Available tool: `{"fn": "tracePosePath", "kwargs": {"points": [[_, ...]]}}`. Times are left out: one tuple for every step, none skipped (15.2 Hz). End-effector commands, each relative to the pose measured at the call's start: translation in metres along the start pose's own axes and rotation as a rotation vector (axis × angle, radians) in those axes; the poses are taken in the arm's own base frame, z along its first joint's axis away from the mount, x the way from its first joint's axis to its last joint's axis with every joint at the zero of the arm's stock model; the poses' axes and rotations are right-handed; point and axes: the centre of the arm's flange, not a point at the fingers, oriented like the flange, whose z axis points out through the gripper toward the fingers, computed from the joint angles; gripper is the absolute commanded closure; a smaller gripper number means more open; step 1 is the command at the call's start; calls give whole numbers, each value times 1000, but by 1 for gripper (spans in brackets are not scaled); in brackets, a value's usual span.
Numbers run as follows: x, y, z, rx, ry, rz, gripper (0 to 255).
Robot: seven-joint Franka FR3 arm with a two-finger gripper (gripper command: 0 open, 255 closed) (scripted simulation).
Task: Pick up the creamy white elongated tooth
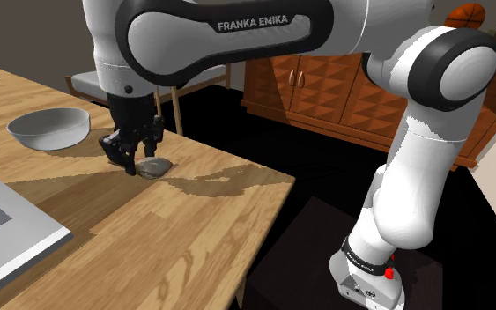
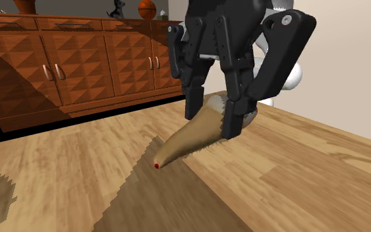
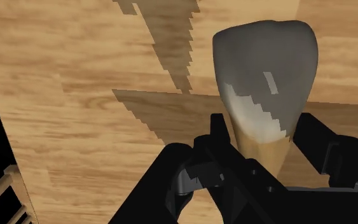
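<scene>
In the shoulder view the claw is down at the wooden worktop, with the pale tooth lying just beside and partly under its tips. A grey bowl sits well apart on the claw's far side. Nothing here suggests the tooth is off the wood, so I judge the reach done and the lift yet to come.

In the second exterior view the claw straddles the thick end of the tooth, one finger on each flank. The tooth's narrow tip, marked with a small red dot, points away from the claw and seems to rest on the worktop.

In the wrist view the claw stands partly open, only as wide as the tooth's slim shank. Both fingers appear to press its sides, so I read the claw as clamped on the tooth. The broad grey-white crown sticks out ahead of the fingertips over the worktop. What remains, by my reading, is raising it clear.
</scene>
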Motion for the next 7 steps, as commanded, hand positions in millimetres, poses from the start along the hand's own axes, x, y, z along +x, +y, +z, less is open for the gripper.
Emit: {"fn": "tracePosePath", "kwargs": {"points": [[0, 0, -9, 0, 0, 0, 255], [0, 0, -14, 0, 0, 0, 255], [1, 0, -20, 0, 0, 0, 255], [1, 0, -25, 0, 0, 0, 255], [1, 0, -30, 0, 0, 0, 255], [1, 0, -31, 0, 0, 0, 255], [1, 0, -31, 0, 0, 0, 255]]}}
